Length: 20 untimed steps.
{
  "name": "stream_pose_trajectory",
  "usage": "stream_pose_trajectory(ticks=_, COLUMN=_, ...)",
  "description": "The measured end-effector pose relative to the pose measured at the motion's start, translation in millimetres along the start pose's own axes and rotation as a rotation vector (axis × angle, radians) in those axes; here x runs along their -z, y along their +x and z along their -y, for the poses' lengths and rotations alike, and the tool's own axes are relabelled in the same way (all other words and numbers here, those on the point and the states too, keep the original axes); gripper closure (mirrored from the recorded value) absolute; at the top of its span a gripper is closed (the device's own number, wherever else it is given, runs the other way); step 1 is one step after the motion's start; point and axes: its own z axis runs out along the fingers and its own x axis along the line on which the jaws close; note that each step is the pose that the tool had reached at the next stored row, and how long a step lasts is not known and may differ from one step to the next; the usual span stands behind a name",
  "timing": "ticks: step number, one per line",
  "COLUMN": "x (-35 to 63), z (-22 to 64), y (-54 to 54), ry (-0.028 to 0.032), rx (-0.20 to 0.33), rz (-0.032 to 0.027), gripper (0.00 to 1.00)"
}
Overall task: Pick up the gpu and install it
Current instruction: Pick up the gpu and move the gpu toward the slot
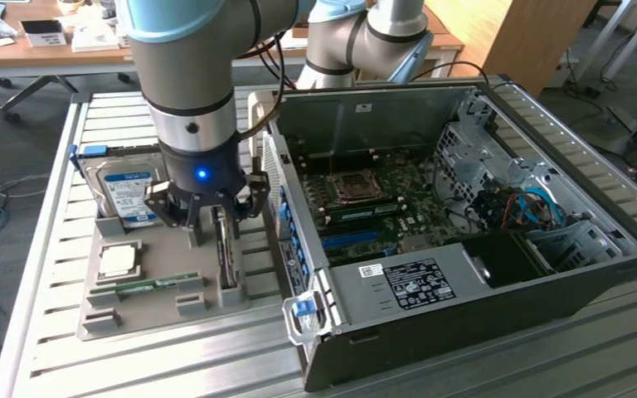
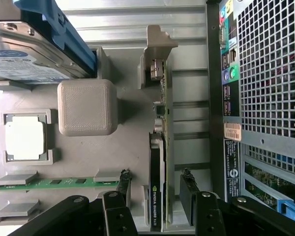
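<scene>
Hand (image 2: 155,177) wide open, empty, straddled thin green gpu card (image 2: 156,201) upright in grey plastic tray (image 2: 130,147); off-centre closing risked tilting card.

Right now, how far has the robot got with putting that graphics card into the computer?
Done: the approach, since the open gripper straddles the gpu, a finger on each side. In hand: the grasp; the jaws are not closed, and the gpu stands on edge in its grey holder. Left: lifting it and fitting it into the open computer case.

White "NVIDIA QUADRO" lettering on the black edge of the gpu (image 2: 156,206)
</scene>
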Motion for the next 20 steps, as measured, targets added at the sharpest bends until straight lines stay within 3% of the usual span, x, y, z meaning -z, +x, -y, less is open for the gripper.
stream_pose_trajectory(ticks=20, x=-10.0, z=0.2, y=-2.5, ry=0.0, rx=0.0, rz=0.0001, gripper=0.47)
